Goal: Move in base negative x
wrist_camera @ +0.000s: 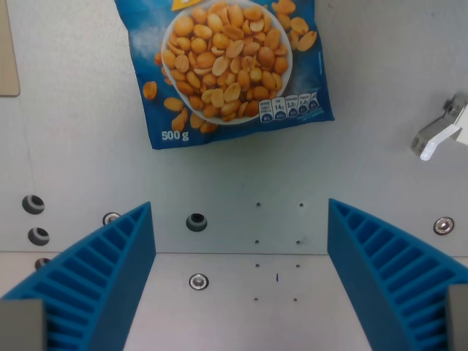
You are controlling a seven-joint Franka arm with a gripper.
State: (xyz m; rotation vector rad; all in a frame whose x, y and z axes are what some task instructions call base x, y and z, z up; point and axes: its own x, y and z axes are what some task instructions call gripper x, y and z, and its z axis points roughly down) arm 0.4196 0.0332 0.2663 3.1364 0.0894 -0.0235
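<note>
Gripper [241,278] looks straight down on a grey metal table [88,131]; its two blue ribbed fingers, one at the wrist view's left [95,281] and one at the right [395,270], stand wide apart w/ nothing between them but bare plate. The peanut bag [227,69] lies flat at the far side of the view, well clear of both fingertips, not touching either; it sits roughly centred betw. them, a bit toward the left finger's side. Bag is blue w/ a white bowl of peanuts printed on it and "500 g" at its near-left corner. Top of bag is cut off by the frame edge, so full length can't be told; the visible part runs near-to-far, tilted slightly, its near edge sloping so the near-right corner sits farther away than the near-left one. Print reads upright from the gripper side, so the bag's bottom end faces the fingers. On the plate betw. bag and fingers: a dark hole [196,221], a screw head [198,281], small dot holes. More holes at near left [33,204]. A white-grey bracket [442,131] sits at right, apart from the bag. A beige panel edge [9,51] shows at far left.
</note>
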